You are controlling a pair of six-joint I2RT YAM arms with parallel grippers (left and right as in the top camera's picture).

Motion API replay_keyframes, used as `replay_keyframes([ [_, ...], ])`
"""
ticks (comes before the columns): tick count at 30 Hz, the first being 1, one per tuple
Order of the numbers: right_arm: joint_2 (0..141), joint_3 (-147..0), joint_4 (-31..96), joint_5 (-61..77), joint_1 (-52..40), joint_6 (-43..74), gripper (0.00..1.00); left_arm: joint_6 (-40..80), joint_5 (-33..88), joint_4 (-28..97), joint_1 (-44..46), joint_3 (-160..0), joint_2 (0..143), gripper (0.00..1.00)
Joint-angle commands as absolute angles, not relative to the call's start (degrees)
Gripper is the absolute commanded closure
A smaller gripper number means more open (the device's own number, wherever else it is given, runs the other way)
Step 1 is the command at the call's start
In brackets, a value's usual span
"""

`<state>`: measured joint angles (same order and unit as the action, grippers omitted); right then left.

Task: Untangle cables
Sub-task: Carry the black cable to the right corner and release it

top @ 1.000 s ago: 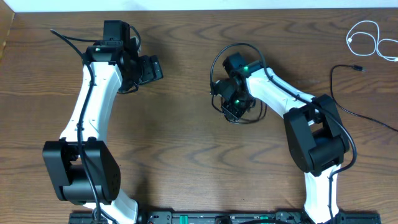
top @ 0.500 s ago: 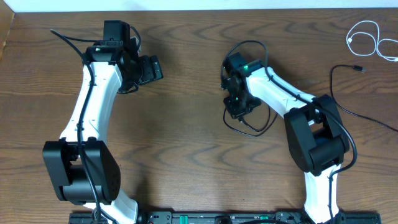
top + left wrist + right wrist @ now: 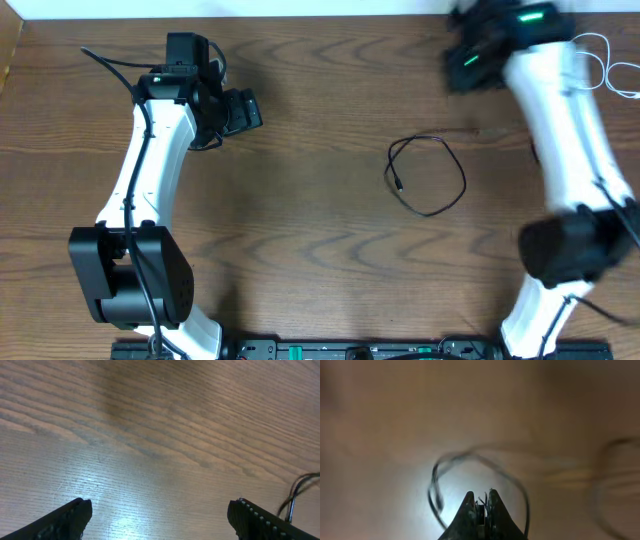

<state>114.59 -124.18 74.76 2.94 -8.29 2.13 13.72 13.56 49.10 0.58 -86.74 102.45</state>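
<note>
- The black cable (image 3: 464, 180) is lying in a loose loop mid-worktop (image 3: 320, 220), with the white cable (image 3: 607, 55) well apart at the far right corner.
- The right fingers (image 3: 470, 510) are sweeping fast, high, pressed together; it's too blurred to tell whether they're pinching a strand.
- The left fingers (image 3: 70, 517) are idling, spread.
- The cables are looking separated; the next move is probably carrying the loop to the far right corner.
</note>
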Motion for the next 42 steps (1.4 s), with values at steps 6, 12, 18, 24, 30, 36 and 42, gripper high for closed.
replay_keyframes([
  [6, 104.1, -141.4, 67.7, 3.2, 12.1, 1.2, 0.99, 14.0, 13.2, 49.2, 0.5, -86.5, 102.5, 0.08],
  [12, 101.3, -142.6, 61.5, 3.2, 26.1, 3.1, 0.99, 14.0, 13.2, 49.2, 0.5, -86.5, 102.5, 0.08],
  [18, 102.7, -141.6, 62.4, 3.2, 36.1, 4.9, 0.99, 14.0, 13.2, 49.2, 0.5, -86.5, 102.6, 0.09],
  [24, 107.1, -140.3, 68.3, 3.3, 41.4, 11.3, 0.9, 14.0, 13.2, 49.2, 0.5, -86.5, 102.6, 0.08],
  [30, 110.1, -140.3, 72.4, 7.1, 40.5, 11.4, 0.01, 14.0, 13.2, 49.2, 0.5, -86.5, 102.6, 0.09],
  [36, 110.1, -140.3, 75.2, 13.8, 38.6, 11.3, 0.01, 14.0, 13.2, 49.2, 0.5, -86.5, 102.6, 0.09],
  [42, 110.1, -140.3, 82.2, 25.3, 33.0, 7.1, 0.01, 14.0, 13.2, 49.3, 0.5, -86.5, 102.6, 0.07],
])
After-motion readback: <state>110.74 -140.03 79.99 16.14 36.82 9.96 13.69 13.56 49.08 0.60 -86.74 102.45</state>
